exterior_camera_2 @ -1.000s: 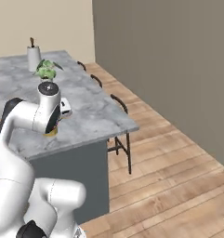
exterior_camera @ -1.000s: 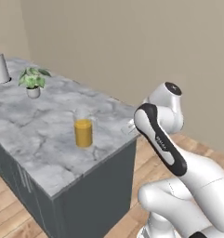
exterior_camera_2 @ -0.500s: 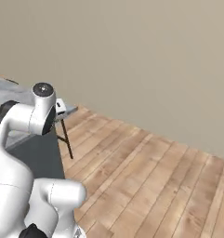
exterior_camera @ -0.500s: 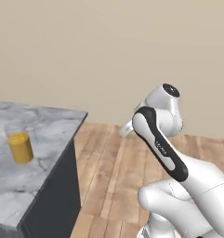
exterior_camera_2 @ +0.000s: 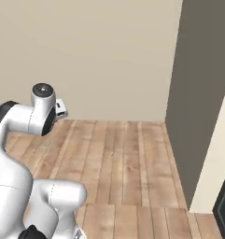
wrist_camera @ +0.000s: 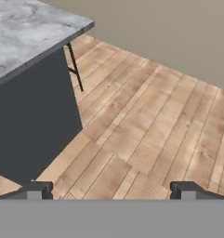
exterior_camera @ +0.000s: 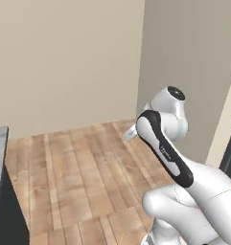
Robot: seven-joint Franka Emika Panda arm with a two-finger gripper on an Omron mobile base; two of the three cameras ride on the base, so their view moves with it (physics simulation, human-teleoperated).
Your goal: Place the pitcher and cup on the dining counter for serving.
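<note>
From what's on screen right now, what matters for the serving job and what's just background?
Job:
dining counter, corner in hand view
gripper, jaws open, holding nothing

Background:
wood floor
beige wall
dark leg under the counter edge

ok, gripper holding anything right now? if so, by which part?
Nothing held. In the hand view the gripper is open, fingertips wide apart with only wood floor between them, beside the dining counter.

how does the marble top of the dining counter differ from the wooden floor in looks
The dining counter top is pale grey-veined marble, one unbroken slab; the wooden floor is warm brown and split into planks with visible seams. The counter top sits raised over a dark grey side panel; the floor lies below it and runs to the beige wall. Both are flat and bare here.
</note>
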